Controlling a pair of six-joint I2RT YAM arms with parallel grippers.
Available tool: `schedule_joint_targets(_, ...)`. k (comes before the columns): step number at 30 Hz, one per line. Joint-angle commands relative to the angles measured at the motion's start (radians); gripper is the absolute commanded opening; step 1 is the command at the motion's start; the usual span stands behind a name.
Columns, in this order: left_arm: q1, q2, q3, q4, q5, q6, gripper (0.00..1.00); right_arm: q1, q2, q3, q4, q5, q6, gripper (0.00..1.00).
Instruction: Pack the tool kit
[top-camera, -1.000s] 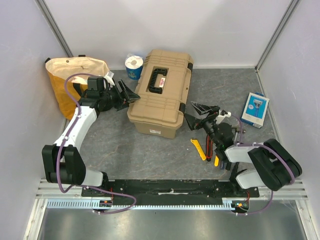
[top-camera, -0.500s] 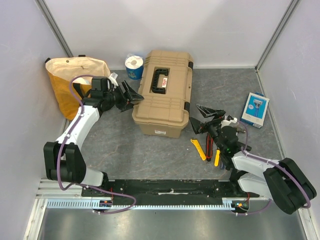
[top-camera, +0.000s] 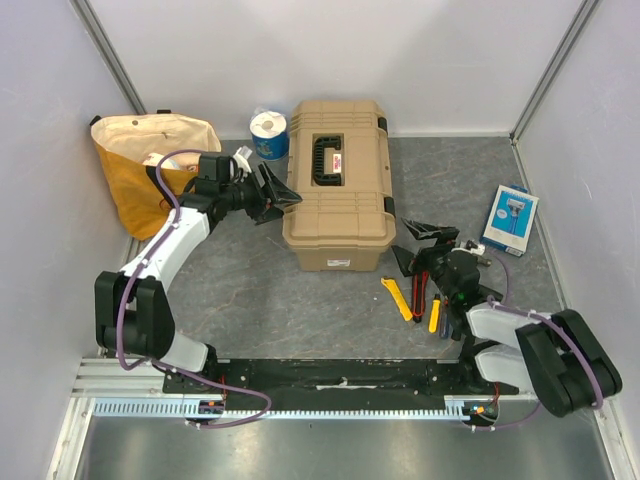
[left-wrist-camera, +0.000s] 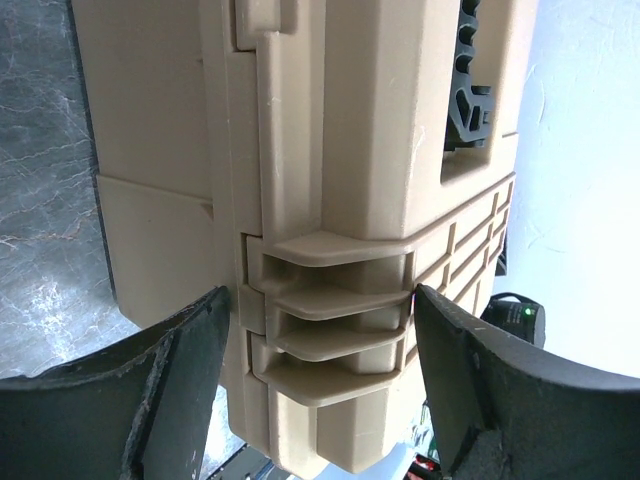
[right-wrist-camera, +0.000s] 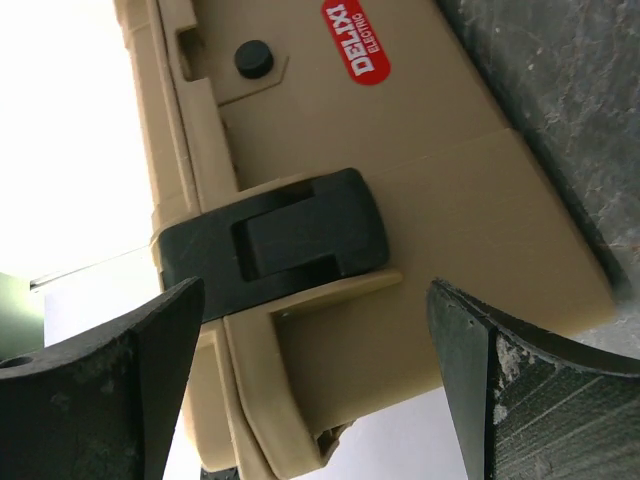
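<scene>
Whereas the toolbox lay slantwise a second ago, it now sits nearly square to the near edge of the table, at the back middle, lid shut and black handle on top. The left gripper has travelled rightward with it, to the box's left long side, and the right gripper has drawn back toward the near right.

Whatever is inside the box is hidden by the lid. Both wrist views cut the box off at the top. The loose hand tools, with yellow and red handles, lie on the table just in front of the right arm, which covers part of them, so their kinds are hard to make out. The left arm's cable crosses the yellow cloth bag.

The left gripper's jaws stand wide, one finger on each side of the stepped tan ribs at the lid's edge; whether either finger touches the plastic I cannot tell. The right gripper's jaws are spread fully and hold nothing, facing a black latch on the box's right side, apart from it.
</scene>
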Motion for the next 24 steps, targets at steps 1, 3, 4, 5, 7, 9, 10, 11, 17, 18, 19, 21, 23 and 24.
schedule_joint_targets(1, -0.017, 0.029, 0.042, 0.009, 0.016, -0.028, 0.78, -0.025, 0.078, 0.011, 0.131, -0.060, -0.011, 0.98)
schedule_joint_targets(3, -0.019, 0.032, 0.045, 0.003, 0.011, -0.022, 0.78, -0.030, 0.107, 0.029, 0.151, -0.069, -0.031, 0.98)
schedule_joint_targets(4, -0.019, 0.033, 0.044, 0.000, 0.009, -0.020, 0.77, -0.036, 0.119, 0.042, 0.158, -0.082, -0.039, 0.98)
schedule_joint_targets(5, -0.020, 0.033, 0.045, 0.000, 0.009, -0.020, 0.77, -0.036, 0.136, 0.049, 0.176, -0.086, -0.041, 0.98)
schedule_joint_targets(7, -0.020, 0.036, 0.047, -0.002, 0.009, -0.019, 0.77, -0.036, 0.165, 0.060, 0.231, -0.096, -0.039, 0.98)
schedule_joint_targets(9, -0.019, 0.039, 0.050, -0.003, 0.008, -0.019, 0.77, -0.036, 0.193, 0.066, 0.292, -0.114, -0.001, 0.98)
schedule_joint_targets(10, -0.019, 0.041, 0.051, -0.005, 0.008, -0.017, 0.77, -0.037, 0.213, 0.068, 0.334, -0.119, 0.022, 0.98)
schedule_joint_targets(11, -0.019, 0.041, 0.054, -0.008, 0.005, -0.014, 0.77, -0.036, 0.231, 0.066, 0.384, -0.119, 0.051, 0.98)
schedule_joint_targets(17, -0.019, 0.052, 0.076, -0.039, -0.001, 0.006, 0.77, -0.036, 0.316, 0.082, 0.487, -0.126, 0.090, 0.98)
schedule_joint_targets(18, -0.019, 0.053, 0.079, -0.040, -0.003, 0.007, 0.77, -0.036, 0.323, 0.082, 0.494, -0.126, 0.085, 0.98)
schedule_joint_targets(19, -0.019, 0.053, 0.081, -0.043, -0.007, 0.009, 0.77, -0.037, 0.331, 0.080, 0.513, -0.122, 0.076, 0.98)
schedule_joint_targets(21, -0.017, 0.056, 0.088, -0.055, -0.015, 0.019, 0.77, -0.036, 0.351, 0.077, 0.538, -0.122, 0.055, 0.97)
schedule_joint_targets(23, -0.019, 0.056, 0.093, -0.065, -0.024, 0.029, 0.77, -0.037, 0.366, 0.086, 0.530, -0.132, 0.023, 0.95)
schedule_joint_targets(24, -0.017, 0.056, 0.094, -0.069, -0.026, 0.033, 0.77, -0.036, 0.376, 0.089, 0.521, -0.140, 0.004, 0.94)
